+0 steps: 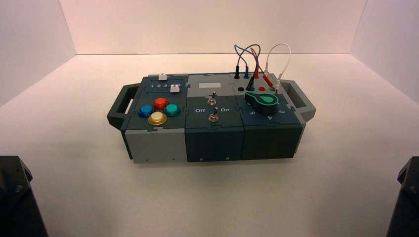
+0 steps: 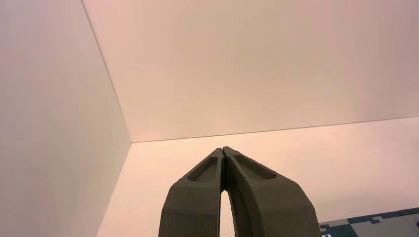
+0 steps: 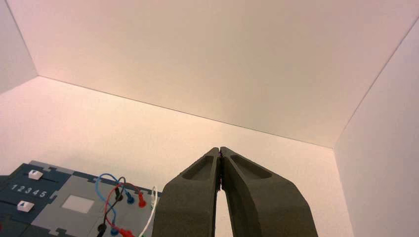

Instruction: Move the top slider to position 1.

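Grippers pressed together at both sides, well apart from the box

The left gripper (image 2: pixel 224 149) is held empty, with its two fingertips brought together; its arm is seen at the near left corner of the high view. The right gripper (image 3: pixel 220 149) is likewise held empty and closed up, with its arm at the near right corner. Neither is in contact with the box (image 1: pixel 215 145).

The top slider (image 3: pixel 35 175), a small white knob, is set at the far edge of the dark panel on the box's left side. Between it and the lower white slider (image 3: pixel 25 206), a printed row of white digits is seen, running from the numeral 1 (image 3: pixel 14 187) at the left end to 5.

Nearer on the same side, red (image 1: pixel 161 103), blue (image 1: pixel 146 111), teal (image 1: pixel 172 110) and yellow (image 1: pixel 157 118) round buttons are grouped. Two metal toggle switches (image 1: pixel 213 116) are mounted on the middle section, nearer than a pale rectangular window (image 1: pixel 210 85). On the right section, a green-topped knob (image 1: pixel 266 100) is seated, with blue, black, red and white wires (image 1: pixel 289 55) looped above the far part.
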Controlling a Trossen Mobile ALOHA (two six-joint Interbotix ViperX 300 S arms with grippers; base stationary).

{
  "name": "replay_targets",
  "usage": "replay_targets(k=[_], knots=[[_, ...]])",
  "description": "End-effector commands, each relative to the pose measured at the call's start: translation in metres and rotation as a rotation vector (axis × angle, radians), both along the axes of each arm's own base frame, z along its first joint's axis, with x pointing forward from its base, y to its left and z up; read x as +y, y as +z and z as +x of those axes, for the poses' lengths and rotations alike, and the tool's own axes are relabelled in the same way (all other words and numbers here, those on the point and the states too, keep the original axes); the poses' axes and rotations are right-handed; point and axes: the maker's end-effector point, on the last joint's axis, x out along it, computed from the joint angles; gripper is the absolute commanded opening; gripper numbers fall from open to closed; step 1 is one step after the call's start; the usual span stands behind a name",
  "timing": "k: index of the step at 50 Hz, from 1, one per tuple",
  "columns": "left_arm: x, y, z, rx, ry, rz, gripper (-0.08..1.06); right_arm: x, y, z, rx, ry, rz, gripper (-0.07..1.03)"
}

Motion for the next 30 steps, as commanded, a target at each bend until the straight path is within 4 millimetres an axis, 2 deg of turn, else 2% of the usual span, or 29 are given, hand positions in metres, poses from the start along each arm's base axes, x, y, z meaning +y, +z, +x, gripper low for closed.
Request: replay_targets(k=[1,23,30], knots=[[0.001,0.006,0.002,-0.013,0.002,0.007,-0.03,0.0,0.009,0.003,-0.018,-0.004,0.005,-0.02],[0.001,0.002,0.002,0.019,0.002,0.013,-0.03,0.001,0.004,0.004,0.007,-0.003,0.003,-0.02],[-0.001,-0.006,0.003,0.087,-0.003,0.016,-0.03,0.002,-0.002,0.008,0.063,-0.001,0.0,-0.02]])
